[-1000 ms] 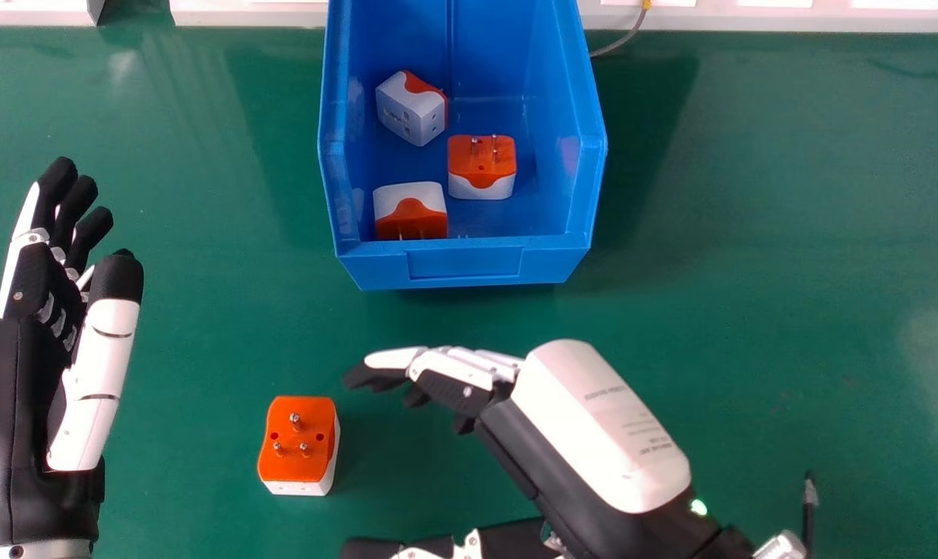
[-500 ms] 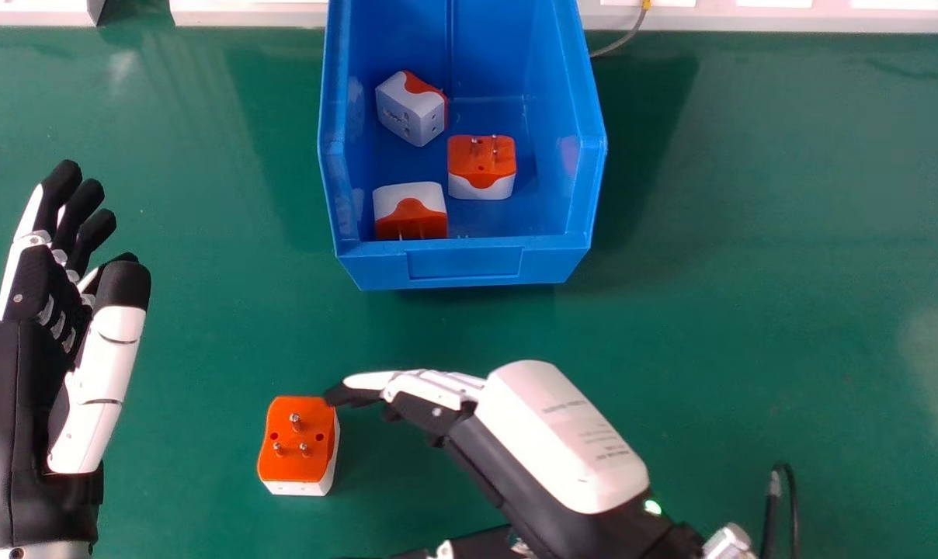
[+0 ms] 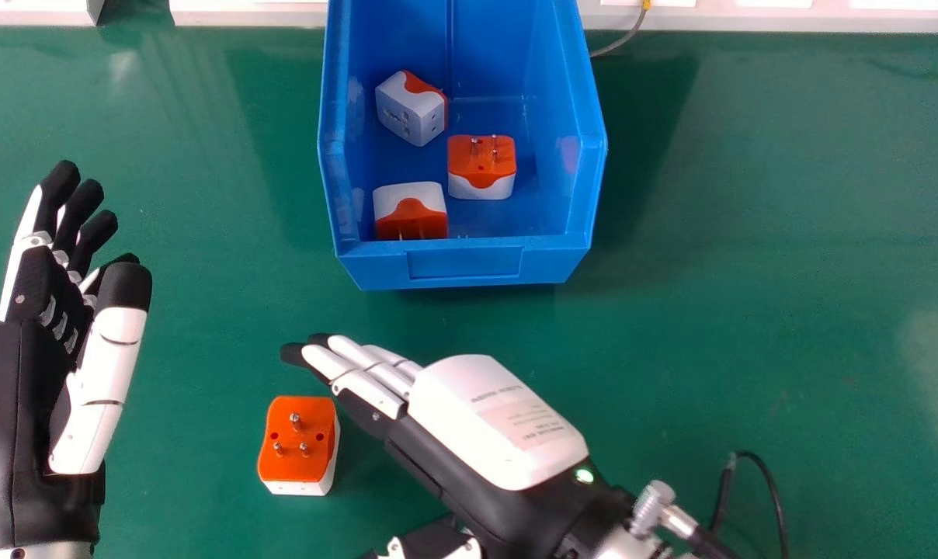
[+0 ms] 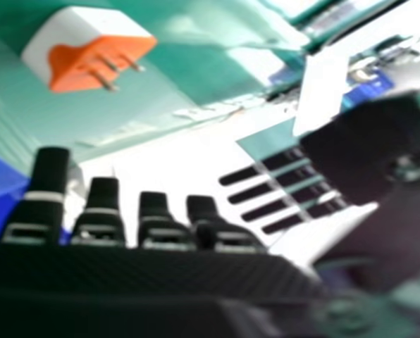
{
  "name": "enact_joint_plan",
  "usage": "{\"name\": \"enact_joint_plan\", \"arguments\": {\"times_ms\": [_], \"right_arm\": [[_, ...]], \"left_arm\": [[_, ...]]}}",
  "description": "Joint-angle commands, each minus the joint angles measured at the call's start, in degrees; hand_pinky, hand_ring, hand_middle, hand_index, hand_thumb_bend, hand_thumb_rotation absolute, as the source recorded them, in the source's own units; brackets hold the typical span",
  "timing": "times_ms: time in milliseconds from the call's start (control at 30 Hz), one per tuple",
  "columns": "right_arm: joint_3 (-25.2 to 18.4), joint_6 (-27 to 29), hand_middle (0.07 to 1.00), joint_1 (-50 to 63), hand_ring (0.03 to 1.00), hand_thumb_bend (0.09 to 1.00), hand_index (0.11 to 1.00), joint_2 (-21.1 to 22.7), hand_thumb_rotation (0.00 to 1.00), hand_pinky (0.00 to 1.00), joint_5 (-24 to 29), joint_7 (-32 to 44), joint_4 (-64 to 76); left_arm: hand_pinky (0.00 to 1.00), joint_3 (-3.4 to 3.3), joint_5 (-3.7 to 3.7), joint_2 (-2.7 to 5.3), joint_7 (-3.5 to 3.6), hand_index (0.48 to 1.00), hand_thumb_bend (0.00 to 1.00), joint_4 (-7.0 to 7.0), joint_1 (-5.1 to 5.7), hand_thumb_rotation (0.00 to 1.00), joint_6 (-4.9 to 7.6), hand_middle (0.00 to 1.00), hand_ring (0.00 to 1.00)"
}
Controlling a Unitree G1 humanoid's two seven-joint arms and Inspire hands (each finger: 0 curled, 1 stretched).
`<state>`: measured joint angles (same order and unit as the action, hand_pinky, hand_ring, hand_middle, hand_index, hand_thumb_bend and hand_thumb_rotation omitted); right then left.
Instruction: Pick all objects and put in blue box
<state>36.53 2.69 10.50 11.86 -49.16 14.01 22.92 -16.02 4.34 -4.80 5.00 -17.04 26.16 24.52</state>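
Note:
My right hand (image 3: 469, 419) is above the table just right of the orange and white plug adapter (image 3: 297, 444), fingers extended over its far side without visible contact. That adapter rests with its pins up. The blue box (image 3: 469, 264) holds three more adapters: one (image 3: 412, 107) at the left rear, one (image 3: 481, 167) toward the middle and one (image 3: 410, 211) near the front wall. My left hand (image 3: 57, 349) stays at the left edge, fingers straight and empty. In the right hand view, the adapter (image 4: 90, 49) lies beyond the straight fingers of my right hand (image 4: 153, 218).
Green table surface (image 3: 787, 233) spreads on both sides of the box. A white ledge (image 3: 244, 14) runs along the far edge, with a thin grey cable (image 3: 623, 40) by the box. A black cable (image 3: 768, 473) loops near my right wrist.
My right hand has moved leftward to the loose adapter, and its fingers now reach past the adapter's far corner. My left hand has barely shifted. The adapters have stayed put.

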Motion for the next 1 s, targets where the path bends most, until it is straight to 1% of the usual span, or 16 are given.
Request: {"name": "enact_joint_plan", "arguments": {"times_ms": [0, 100, 167, 267, 333, 400, 467, 567, 700, 800, 833, 867, 900, 933, 967], "right_arm": [[0.5, -0.4, 0.979, -1.7, 0.938, 0.65, 0.954, -1.8, 0.72, 0.79, -0.2, -1.0, -0.9], [0.8, -0.6, 0.976, -3.5, 0.933, 0.649, 0.949, -3.5, 0.71, 0.78, 0.1, -1.9, -3.6], [1.0, -0.9, 0.973, -4.7, 0.93, 0.645, 0.946, -4.4, 0.7, 0.78, -0.3, -2.2, -5.0], [1.2, -1.2, 0.966, -6.1, 0.921, 0.625, 0.944, -5.3, 0.67, 0.77, -0.2, -2.7, -6.8], [1.4, -1.4, 0.965, -7.4, 0.918, 0.62, 0.944, -5.8, 0.67, 0.77, -0.3, -3.0, -8.3], [1.6, -1.7, 0.964, -9.0, 0.917, 0.615, 0.944, -6.3, 0.66, 0.77, -0.9, -3.6, -10.1], [1.7, -2.2, 0.959, -10.5, 0.91, 0.607, 0.939, -6.7, 0.66, 0.77, -1.4, -3.9, -11.6], [1.8, -3.3, 0.955, -12.6, 0.908, 0.601, 0.934, -7.1, 0.66, 0.77, -2.1, -3.6, -13.6], [2.2, -3.8, 0.952, -14.7, 0.908, 0.596, 0.931, -7.1, 0.66, 0.77, -2.3, -4.2, -16.0], [2.5, -3.9, 0.948, -16.0, 0.907, 0.592, 0.928, -7.0, 0.66, 0.77, -2.3, -4.7, -17.6], [2.7, -3.9, 0.946, -16.4, 0.906, 0.59, 0.926, -7.0, 0.66, 0.77, -2.3, -5.0, -18.3], [2.8, -4.0, 0.943, -16.7, 0.903, 0.589, 0.923, -7.1, 0.66, 0.77, -2.4, -5.2, -18.9], [3.0, -4.2, 0.943, -17.1, 0.903, 0.589, 0.923, -7.1, 0.66, 0.77, -2.7, -5.2, -19.5], [3.1, -4.3, 0.936, -17.5, 0.898, 0.588, 0.916, -7.2, 0.64, 0.76, -2.9, -5.3, -20.1], [3.2, -4.3, 0.936, -17.9, 0.898, 0.588, 0.916, -7.2, 0.64, 0.76, -3.2, -5.6, -20.9]], "left_arm": [[0.85, -0.14, -0.22, -0.44, 0.09, 0.94, 0.69, -0.67, -0.08, 0.78, 1.39, 0.94, 0.92], [0.85, -0.05, 0.59, -0.42, 0.26, 0.942, 0.69, -0.88, -0.1, 0.79, 1.07, 0.94, 0.92], [0.84, -0.04, 0.75, -0.56, 0.4, 0.942, 0.69, -1.0, -0.11, 0.79, 0.91, 0.94, 0.91], [0.85, -0.1, 0.72, -0.75, 0.5, 0.943, 0.69, -1.21, -0.14, 0.78, 0.71, 0.94, 0.92], [0.85, -0.13, 0.89, -0.76, 0.46, 0.944, 0.69, -1.56, -0.11, 0.78, 0.11, 0.94, 0.92], [0.85, -0.17, 0.85, -0.79, 0.42, 0.945, 0.69, -1.72, -0.18, 0.78, -0.08, 0.94, 0.92], [0.84, -0.23, 0.81, -0.97, 0.56, 0.945, 0.7, -1.59, -0.3, 0.78, 0.16, 0.94, 0.92], [0.85, -0.28, 1.03, -1.26, 0.85, 0.947, 0.69, -1.55, -0.35, 0.79, 0.19, 0.94, 0.92], [0.85, -0.57, 0.97, -1.15, 0.67, 0.948, 0.67, -1.4, -0.6, 0.79, 0.1, 0.95, 0.92], [0.85, -0.69, 1.26, -1.27, 0.86, 0.946, 0.67, -1.36, -0.73, 0.8, 0.1, 0.95, 0.92], [0.85, -0.7, 1.29, -1.21, 0.8, 0.947, 0.67, -1.41, -0.77, 0.8, 0.12, 0.95, 0.92], [0.85, -0.71, 1.44, -1.2, 0.85, 0.947, 0.67, -1.32, -0.83, 0.8, 0.32, 0.95, 0.92], [0.85, -0.78, 1.24, -1.18, 0.73, 0.947, 0.67, -1.26, -0.87, 0.8, 0.43, 0.95, 0.92], [0.85, -0.84, 1.19, -1.26, 0.75, 0.943, 0.68, -1.16, -0.88, 0.8, 0.57, 0.94, 0.92], [0.85, -0.87, 1.29, -1.31, 0.82, 0.943, 0.68, -1.11, -0.88, 0.8, 0.62, 0.94, 0.92]]}}
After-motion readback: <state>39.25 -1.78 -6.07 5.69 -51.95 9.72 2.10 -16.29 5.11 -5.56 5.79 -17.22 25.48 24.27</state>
